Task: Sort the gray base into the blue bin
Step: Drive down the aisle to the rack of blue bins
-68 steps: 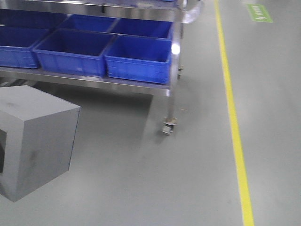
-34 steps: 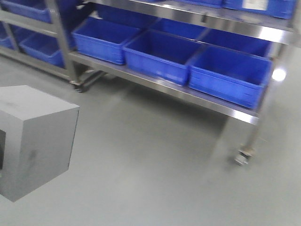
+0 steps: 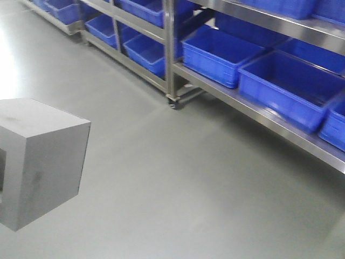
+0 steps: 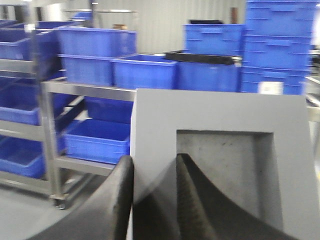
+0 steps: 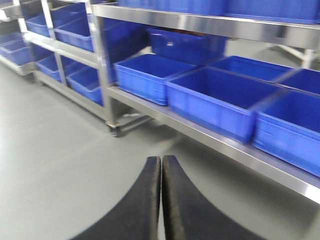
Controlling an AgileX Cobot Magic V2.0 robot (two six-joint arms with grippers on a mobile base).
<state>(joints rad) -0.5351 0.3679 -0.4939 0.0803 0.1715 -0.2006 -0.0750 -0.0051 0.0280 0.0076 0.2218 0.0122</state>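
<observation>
Item, gray base [image 3: 43, 162]: unmoved in your left gripper [image 4: 155, 165], clamped across its recess wall; right gripper [image 5: 161, 165] pinched shut, empty; blue crates [image 3: 269, 97] have swung rightward, so you are in transit, with the blue bin probably not yet singled out.

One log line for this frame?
left gripper: shut on matte gray cube base, recess wall | right gripper: shut, empty | blue plastic crates: on steel rack

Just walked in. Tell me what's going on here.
The left tool is clamped on the gray base, one finger inside its recess and one outside the wall. The right tool is shut and empty. Ahead stand steel racks of blue crates; the base is not in any crate yet.
</observation>
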